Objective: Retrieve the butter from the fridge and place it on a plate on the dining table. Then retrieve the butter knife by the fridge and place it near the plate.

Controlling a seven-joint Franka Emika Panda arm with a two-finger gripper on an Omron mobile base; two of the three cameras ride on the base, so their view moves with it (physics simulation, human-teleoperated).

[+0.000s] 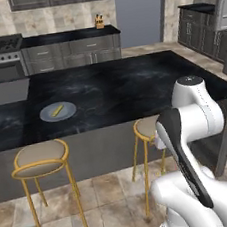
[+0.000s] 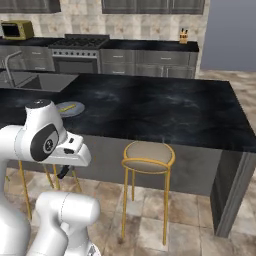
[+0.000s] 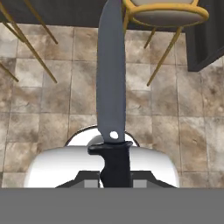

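The butter (image 1: 57, 110) is a small yellow stick lying on the round pale plate (image 1: 47, 115) on the left part of the dining table's (image 1: 132, 85) black marble top. The right base view shows the same butter (image 2: 67, 107) and plate (image 2: 76, 111). My gripper (image 3: 114, 180) is shut on the black handle of the butter knife (image 3: 111, 78). Its long grey blade points away from the hand, over the tiled floor in front of the table. The hand hangs low beside the arm, below the table's edge. The fridge is partly in view at the far right of the left base view.
Tan stools with yellow frames (image 1: 40, 158) (image 1: 146, 127) (image 2: 148, 153) stand along the table's near side, between the base and the tabletop. A sink (image 2: 35, 81) is set in the table's far left. Wall counters with a stove (image 2: 80, 44) run behind.
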